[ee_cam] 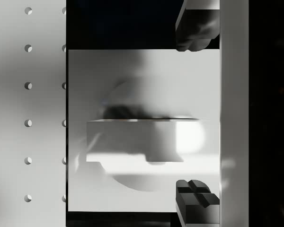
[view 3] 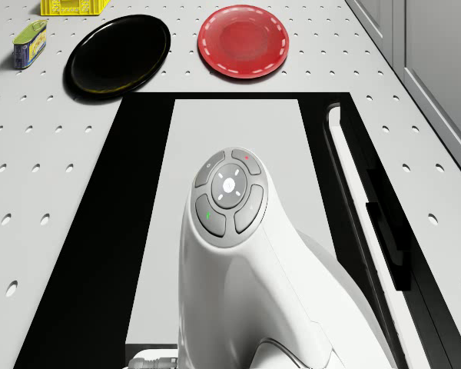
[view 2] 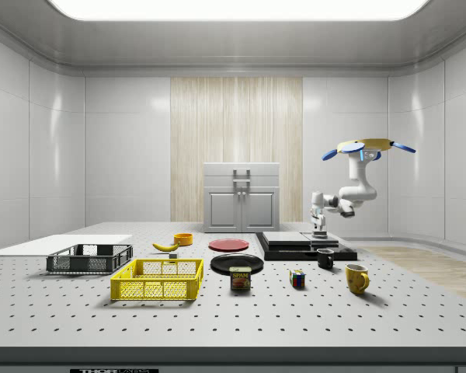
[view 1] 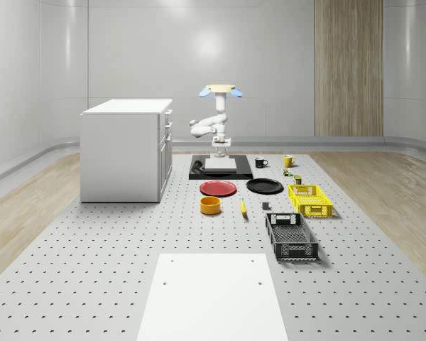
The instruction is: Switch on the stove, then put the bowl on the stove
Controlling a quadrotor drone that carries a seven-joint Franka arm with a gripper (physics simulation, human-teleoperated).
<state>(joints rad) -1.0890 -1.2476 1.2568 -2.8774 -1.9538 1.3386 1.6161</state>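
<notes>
White gripper (ee_cam: 197, 113), fingers spread, hangs over the stove (view 1: 199, 170), mid-frame; its switch strip lies alongside; drone (view 1: 221, 90) hovers above.

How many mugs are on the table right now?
2. A black mug stands just off the stove, on the whole-scene view's right; a yellow mug stands further right of it. Others could be hidden behind the cabinet.
</notes>
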